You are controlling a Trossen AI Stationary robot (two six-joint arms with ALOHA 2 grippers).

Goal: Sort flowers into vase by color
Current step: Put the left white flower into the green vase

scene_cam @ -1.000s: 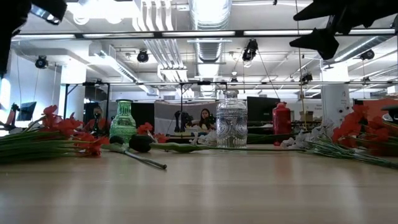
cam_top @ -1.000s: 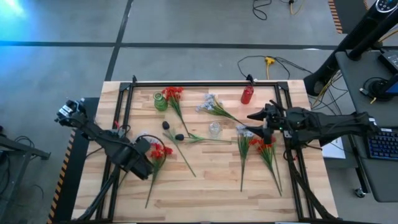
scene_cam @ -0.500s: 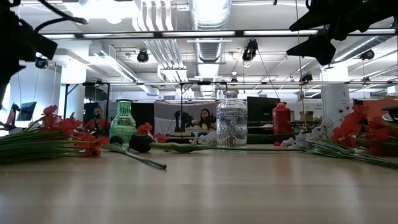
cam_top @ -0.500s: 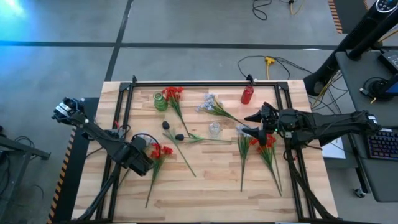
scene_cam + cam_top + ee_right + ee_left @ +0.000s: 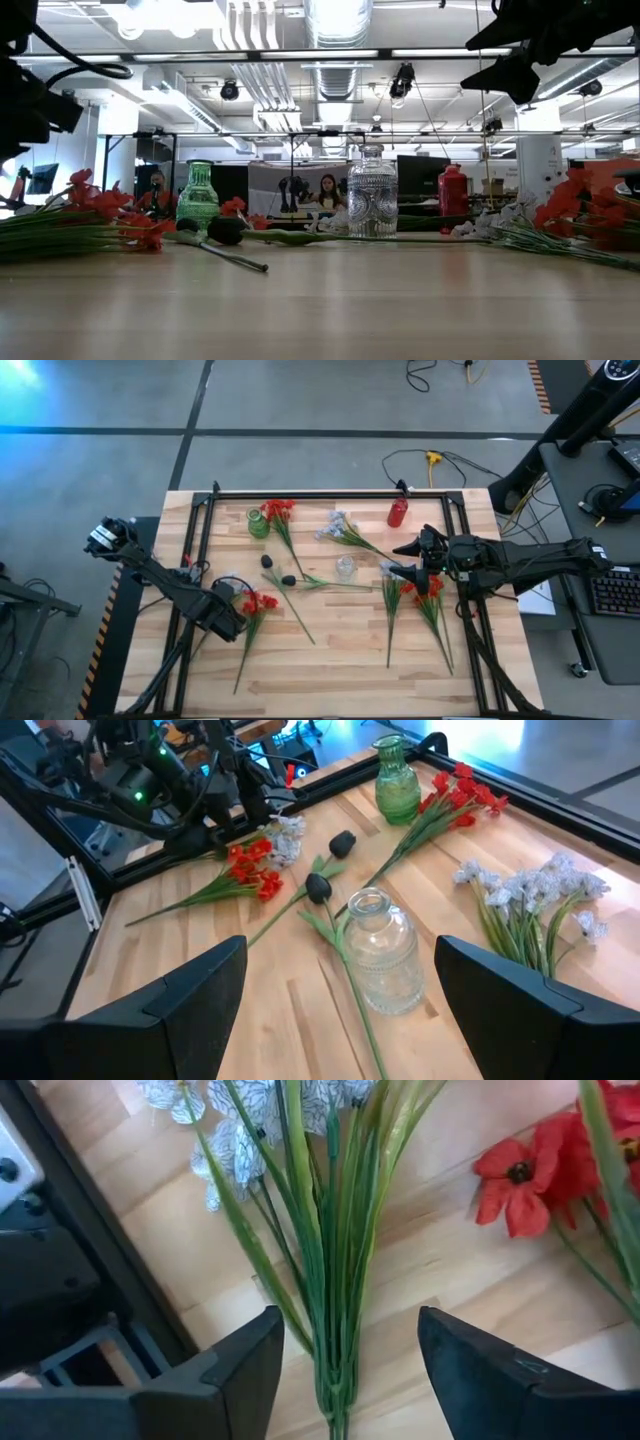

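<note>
Comparing with a second ago, the left gripper [image 5: 226, 618] has drawn slightly back toward its own edge of the table [image 5: 330, 660]. The right gripper [image 5: 398, 558] is holding still and hovers, fully open and empty, just beside the clear vase [image 5: 346, 568].

The left wrist view shows the left fingers [image 5: 235, 1370] parted astride the green stems of a pale white-lavender spray [image 5: 320, 1260], not closed on them. A red spray [image 5: 255, 605] lies just beside it. In my judgement this is alignment for a pick. No grasp is made.

No stem visibly stands in the green vase [image 5: 259, 523], the red vase [image 5: 397, 513] or the clear one; sorting appears barely begun.

Surface: bare wooden slats, with dark blossoms [image 5: 278, 572] lying loose at centre.

Room: concrete floor, trailing cables, and a person [image 5: 327, 190] far behind.
</note>
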